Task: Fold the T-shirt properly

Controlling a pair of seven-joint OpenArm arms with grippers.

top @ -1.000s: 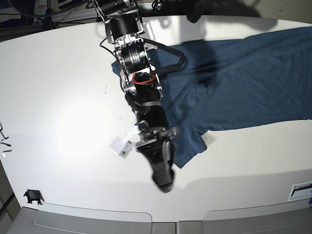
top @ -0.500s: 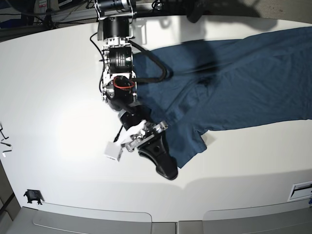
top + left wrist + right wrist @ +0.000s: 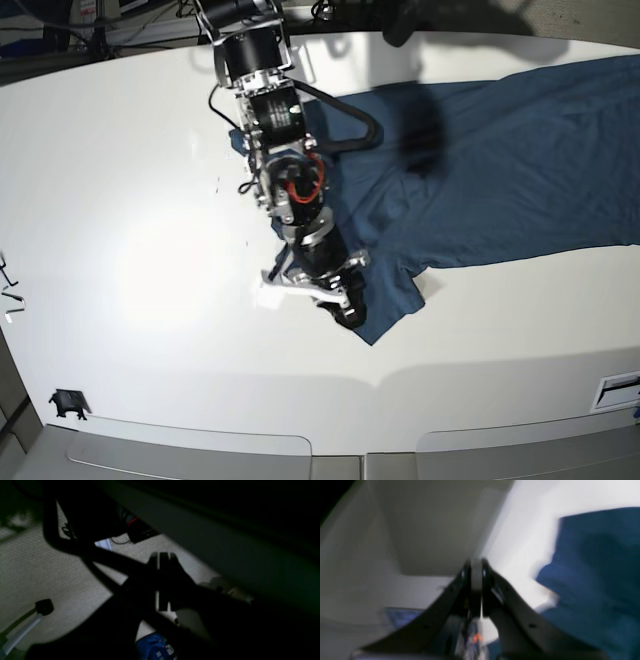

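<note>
Broadly, the scene is a wide white table (image 3: 130, 180) with a glossy top that throws back a bright patch of light to the side of the right gripper (image 3: 345, 312), away from the cloth. A darker ledge with rounded panel seams runs along the table's near edge, below the gripper in the base view, and a small black clip (image 3: 66, 403) sits near its corner, well apart from the arm. The T-shirt (image 3: 500, 170) lies spread flat, stretching from the gripper toward the far side of the table and off the picture's edge; its sleeve corner lies under the gripper. In the right wrist view the right gripper (image 3: 476, 575) has its fingers drawn together with no gap, nothing visibly between them, the navy cloth just beside them. The left gripper (image 3: 160, 562), also nearly closed and seemingly empty, hangs off the table in dim light over speckled carpet (image 3: 37, 575), with cables and a chair leg nearby.
</note>
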